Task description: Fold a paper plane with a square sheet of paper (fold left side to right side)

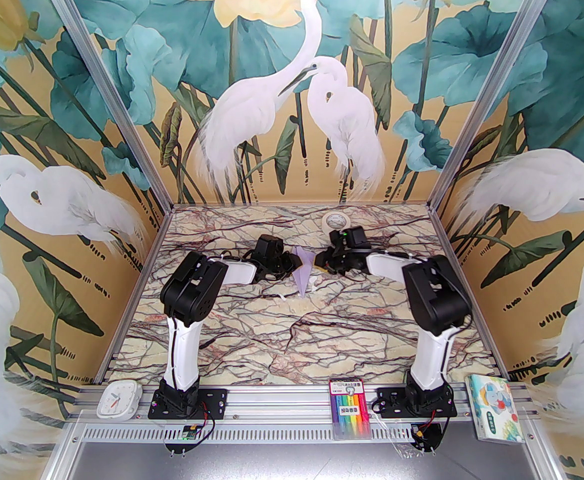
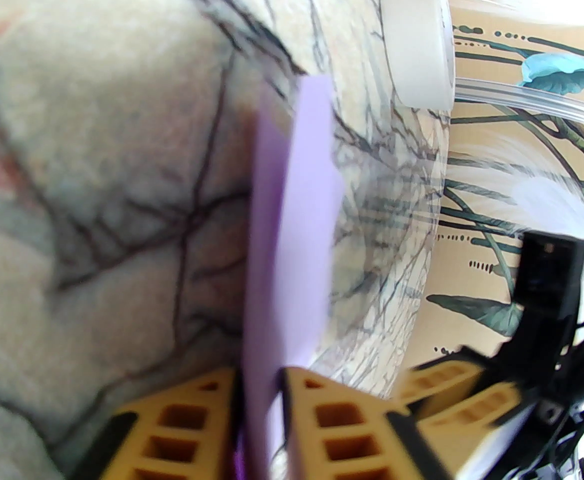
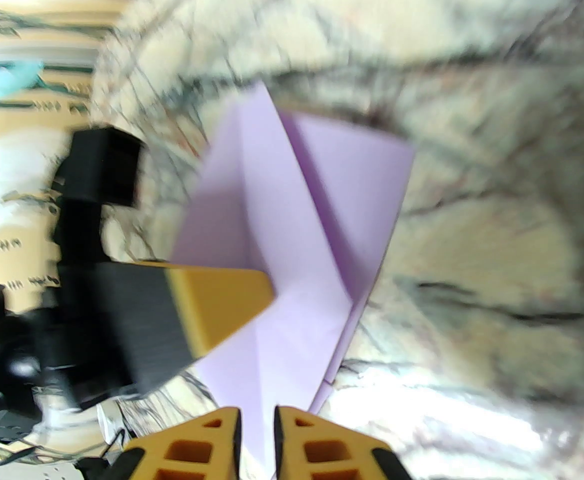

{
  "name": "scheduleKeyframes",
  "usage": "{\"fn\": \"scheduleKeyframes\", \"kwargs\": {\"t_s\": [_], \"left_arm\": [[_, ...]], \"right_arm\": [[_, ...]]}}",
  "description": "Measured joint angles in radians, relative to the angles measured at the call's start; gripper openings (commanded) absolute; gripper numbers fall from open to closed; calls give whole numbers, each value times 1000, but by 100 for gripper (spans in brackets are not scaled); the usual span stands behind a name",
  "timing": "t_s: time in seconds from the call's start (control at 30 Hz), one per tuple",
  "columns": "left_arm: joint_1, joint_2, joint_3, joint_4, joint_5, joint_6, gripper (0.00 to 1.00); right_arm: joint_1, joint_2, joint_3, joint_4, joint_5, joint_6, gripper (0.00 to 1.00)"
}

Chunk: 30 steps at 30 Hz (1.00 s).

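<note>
From above, both arms reach in toward the far middle of the marble-patterned table [image 1: 292,338], and the lavender paper plane [image 1: 303,274] sits between them with its point aimed at the near edge. The left gripper [image 1: 292,265] meets it from the left and the right gripper [image 1: 321,264] from the right, each right up against the paper. A white tape roll [image 1: 335,219] lies just beyond them by the far wall. Along the near rail sit a small white clock [image 1: 118,399] on the left, a pack of coloured markers [image 1: 351,408] between the arm bases, and a colourful tissue pack [image 1: 494,413] on the right. Through the left wrist camera I see the plane edge-on, a thin lavender strip rising from between the two yellow fingers [image 2: 332,418], which are pressed onto it with the paper filling the gap, so this hand is clamped on the plane. The tape roll stands at the upper right and the other hand is a blur at the lower right. Through the right wrist camera the plane spreads out with its creases and centre ridge plain to see, and its near end runs down between this hand's yellow fingers [image 3: 317,448]. They stand close on either side of the paper, but I cannot tell whether they pinch it or have slackened. The left hand's yellow finger lies across the plane's left wing.
</note>
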<state>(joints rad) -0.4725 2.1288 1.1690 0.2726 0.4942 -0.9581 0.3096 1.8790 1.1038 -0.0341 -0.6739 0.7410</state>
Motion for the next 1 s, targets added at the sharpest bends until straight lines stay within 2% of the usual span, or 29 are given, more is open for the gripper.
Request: {"fn": "scheduleKeyframes", "kwargs": {"t_s": [0.03, 0.1, 0.2, 0.23, 0.3, 0.33, 0.5, 0.6, 0.7, 0.87, 1.0], "left_arm": [[0, 4, 0, 6, 3, -3, 0], [0, 8, 0, 15, 7, -2, 0], [-2, 5, 0, 16, 8, 0, 0], [-2, 0, -2, 13, 6, 2, 0], [-2, -23, -8, -14, -2, 11, 0], [1, -50, -11, -48, -16, 23, 0], [2, -226, 21, -319, -151, 140, 0], [-2, -300, 116, -530, -302, 236, 0], [-26, -314, 234, -732, -508, 323, 0], [-140, -187, 454, -1062, -855, 380, 0], [-216, -2, 620, -1278, -1053, 372, 0]], "right_arm": [[-7, -18, -11, 7, 6, 2, 26], [-19, -56, -35, 24, 18, 11, 32], [-37, -100, -73, 46, 36, 27, 49], [-42, -114, -86, 46, 50, 32, 57], [-50, -134, -101, 44, 64, 31, 80], [-55, -143, -106, 44, 76, 33, 98], [-62, -178, -110, 27, 127, 12, 99], [-62, -201, -110, 14, 159, -5, 99], [-62, -223, -111, 7, 212, -12, 99], [-62, -264, -113, -35, 321, -58, 99], [-63, -311, -116, -98, 447, -105, 99]]}}
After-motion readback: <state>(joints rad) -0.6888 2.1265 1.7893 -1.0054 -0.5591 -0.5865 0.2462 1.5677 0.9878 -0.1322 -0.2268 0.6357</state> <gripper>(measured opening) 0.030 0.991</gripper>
